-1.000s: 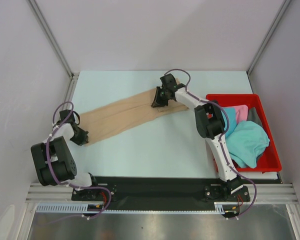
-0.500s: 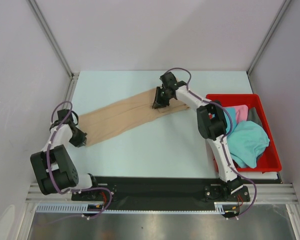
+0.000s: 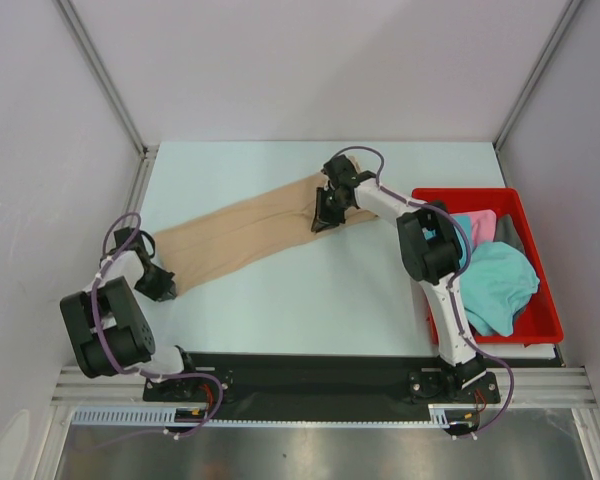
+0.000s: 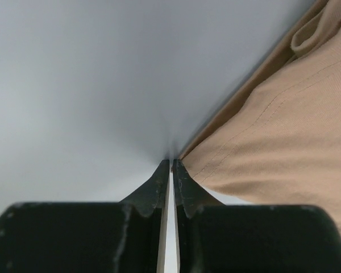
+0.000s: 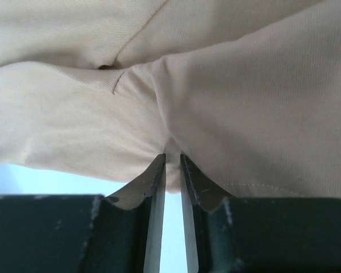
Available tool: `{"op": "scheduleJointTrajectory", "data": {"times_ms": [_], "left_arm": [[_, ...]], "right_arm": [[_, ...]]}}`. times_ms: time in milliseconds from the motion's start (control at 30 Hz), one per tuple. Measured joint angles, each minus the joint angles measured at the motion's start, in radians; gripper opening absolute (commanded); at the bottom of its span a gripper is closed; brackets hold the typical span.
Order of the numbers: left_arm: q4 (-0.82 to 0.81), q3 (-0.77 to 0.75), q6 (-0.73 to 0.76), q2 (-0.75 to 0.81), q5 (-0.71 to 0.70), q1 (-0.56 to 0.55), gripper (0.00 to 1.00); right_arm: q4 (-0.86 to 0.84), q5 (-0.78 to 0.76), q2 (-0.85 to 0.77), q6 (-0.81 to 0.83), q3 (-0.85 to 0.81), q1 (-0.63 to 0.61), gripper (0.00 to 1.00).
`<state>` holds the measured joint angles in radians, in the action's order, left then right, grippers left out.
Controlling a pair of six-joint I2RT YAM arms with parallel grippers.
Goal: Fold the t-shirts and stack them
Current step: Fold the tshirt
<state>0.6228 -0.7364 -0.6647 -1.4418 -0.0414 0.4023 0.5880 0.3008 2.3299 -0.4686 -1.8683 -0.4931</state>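
1. The tan t-shirt [image 3: 245, 228] lies stretched diagonally across the desk [image 3: 310, 290].
2. The left hand [image 3: 163, 284], narrow, pinches its near-left end.
3. The right hand [image 3: 324, 214], narrow, rests on the cloth at its near edge, short of the far-right end.

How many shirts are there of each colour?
tan t-shirt: 1, stretched out on the table
teal t-shirt: 1, in the red bin
pink t-shirt: 1, in the bin
grey cloth: 1 bit in the bin, too hidden to call a shirt
Total: 3 shirts, 4 cloths
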Motion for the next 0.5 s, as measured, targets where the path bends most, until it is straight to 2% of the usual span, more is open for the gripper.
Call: {"op": "scheduleJointTrajectory", "data": {"times_ms": [33,167,233,333,433,500], "left_arm": [[0.0,0.004,-0.008,0.006,-0.002,0.0,0.1],[0.033,0.011,-0.016,0.034,-0.008,0.0,0.11],[0.068,0.017,-0.016,0.072,-0.008,-0.004,0.13],[0.093,0.017,-0.015,0.151,-0.009,-0.028,0.17],[0.094,0.017,-0.016,0.204,-0.004,-0.069,0.18],[0.092,0.017,-0.016,0.207,0.004,-0.082,0.17]], "right_arm": [[0.006,-0.004,-0.004,0.003,0.0,-0.001,0.25],[0.052,-0.025,-0.063,0.005,0.032,0.002,0.49],[0.082,-0.042,-0.124,0.0,0.059,0.011,0.56],[0.12,-0.089,-0.222,0.0,0.088,0.044,0.56],[0.139,-0.17,-0.302,0.015,0.092,0.12,0.5],[0.134,-0.213,-0.332,0.034,0.106,0.178,0.41]]}}
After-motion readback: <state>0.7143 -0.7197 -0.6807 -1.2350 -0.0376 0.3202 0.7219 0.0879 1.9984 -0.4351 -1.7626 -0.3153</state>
